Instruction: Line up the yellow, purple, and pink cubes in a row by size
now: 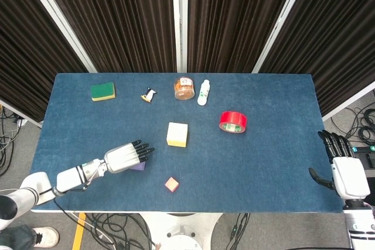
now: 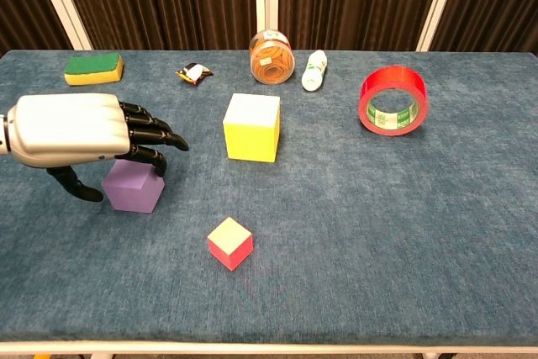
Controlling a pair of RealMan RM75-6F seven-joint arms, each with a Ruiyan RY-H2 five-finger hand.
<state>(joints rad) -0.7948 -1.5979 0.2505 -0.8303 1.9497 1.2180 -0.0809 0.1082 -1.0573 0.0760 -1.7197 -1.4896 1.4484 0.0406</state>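
Observation:
The yellow cube [image 1: 177, 134] [image 2: 251, 127], the largest, stands near the table's middle. The purple cube [image 2: 134, 190] [image 1: 139, 166] sits front left, mostly covered in the head view. My left hand [image 1: 125, 157] [image 2: 80, 130] hovers just over it with fingers spread and thumb down at its left side; whether it touches the cube I cannot tell. The small pink cube [image 1: 171, 184] [image 2: 230, 242], pale on top, lies near the front edge. My right hand [image 1: 345, 171] hangs open off the table's right edge, seen only in the head view.
A red tape roll [image 1: 232, 122] [image 2: 392, 100] stands right of the yellow cube. Along the back lie a green sponge [image 1: 103, 91] [image 2: 94, 68], a small wrapped item [image 1: 149, 94] [image 2: 193, 73], a jar [image 1: 184, 88] [image 2: 271, 57] and a white bottle [image 1: 203, 92] [image 2: 314, 70].

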